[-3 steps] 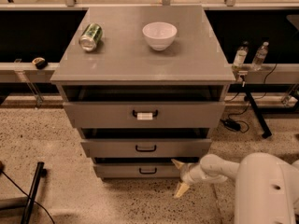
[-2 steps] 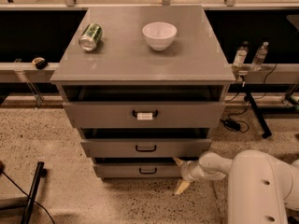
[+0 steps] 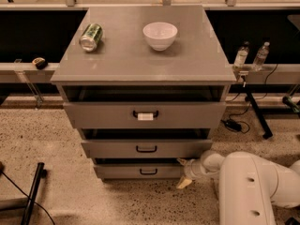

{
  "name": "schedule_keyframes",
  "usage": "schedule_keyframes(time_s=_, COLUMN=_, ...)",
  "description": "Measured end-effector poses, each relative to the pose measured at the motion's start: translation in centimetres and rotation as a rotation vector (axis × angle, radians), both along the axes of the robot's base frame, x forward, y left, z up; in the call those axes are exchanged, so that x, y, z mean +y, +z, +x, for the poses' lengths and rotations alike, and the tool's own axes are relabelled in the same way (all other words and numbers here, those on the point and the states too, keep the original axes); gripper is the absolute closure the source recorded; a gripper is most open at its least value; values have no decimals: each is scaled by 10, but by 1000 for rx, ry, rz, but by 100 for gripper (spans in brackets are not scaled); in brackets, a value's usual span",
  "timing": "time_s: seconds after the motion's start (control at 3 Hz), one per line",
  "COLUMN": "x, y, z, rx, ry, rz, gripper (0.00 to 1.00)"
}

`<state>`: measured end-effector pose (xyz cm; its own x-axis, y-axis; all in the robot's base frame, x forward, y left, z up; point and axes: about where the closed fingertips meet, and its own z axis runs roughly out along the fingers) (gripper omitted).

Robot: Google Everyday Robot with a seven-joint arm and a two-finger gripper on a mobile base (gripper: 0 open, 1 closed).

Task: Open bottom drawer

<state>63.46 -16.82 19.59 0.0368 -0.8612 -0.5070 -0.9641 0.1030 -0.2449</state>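
Bottom drawer (image 3: 119, 171): lowest of three fronts, nearly shut, long axis running 9 to 3 o'clock; its loop handle (image 3: 148, 171) lies at 9 o'clock from the end effector (image 3: 182, 172), which sits at the front's right end, fingers spread, pinching nothing.

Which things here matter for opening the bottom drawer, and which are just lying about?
Job: bottom drawer; its loop handle; the tool, low beside the drawer's right end.
Lying about: can and bowl on the cabinet top; two bottles behind, right.
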Motion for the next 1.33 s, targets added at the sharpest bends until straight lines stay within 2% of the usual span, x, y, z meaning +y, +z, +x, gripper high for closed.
schedule_keyframes(time_s=0.67, x=-4, y=-6, z=13, rx=-5, ry=-31, rz=-11, gripper=26)
schedule_keyframes(time_s=1.0, x=-5, y=-9, z=19, rx=-8, ry=-43, rz=0, gripper=41)
schedule_keyframes(time_s=1.33, x=-5, y=-9, z=19, rx=-8, ry=-43, rz=0, gripper=42)
